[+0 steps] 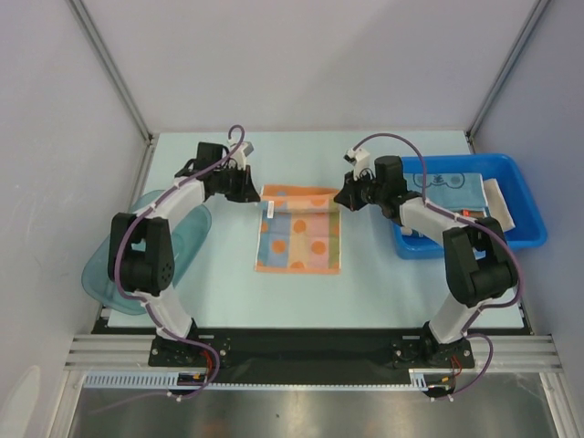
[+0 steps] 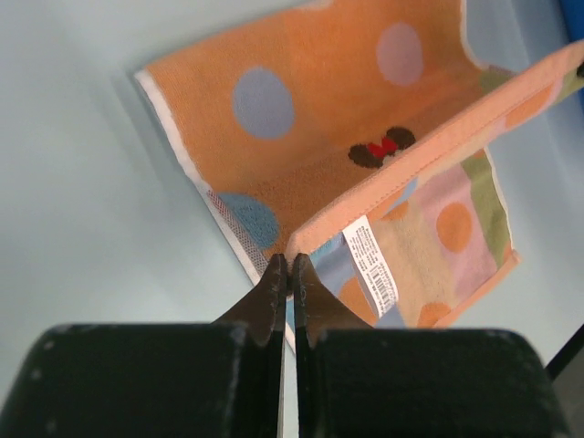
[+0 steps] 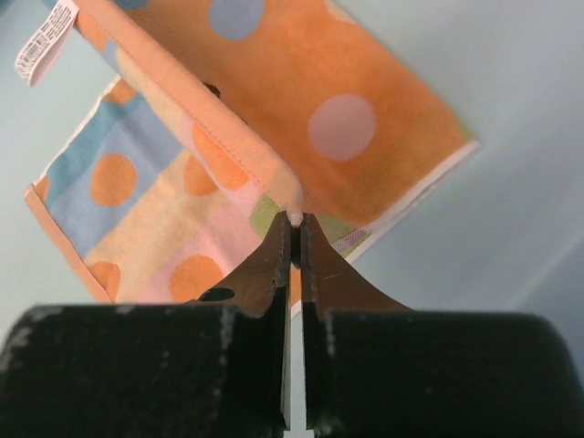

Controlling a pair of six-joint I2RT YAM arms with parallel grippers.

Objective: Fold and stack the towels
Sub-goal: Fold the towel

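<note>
Orange cloth with pale dots, the towel lies in the middle of the worktop with its far edge lifted off the surface. The left fingers are clamped together on the far corner at 11 o'clock, just beside the white care label. The right fingers are pinched shut on the far corner at 1 o'clock. The held edge runs from 9 to 3, taut between them, and the rest of the towel spreads from the fingers toward 6 o'clock. It looks about as wide as it is deep, so I can't name a long axis. Neither arm is nearer. To my eye the fold depends on carrying that edge level toward 6 o'clock. The other towels sit in the blue bin at 3 o'clock.
</note>
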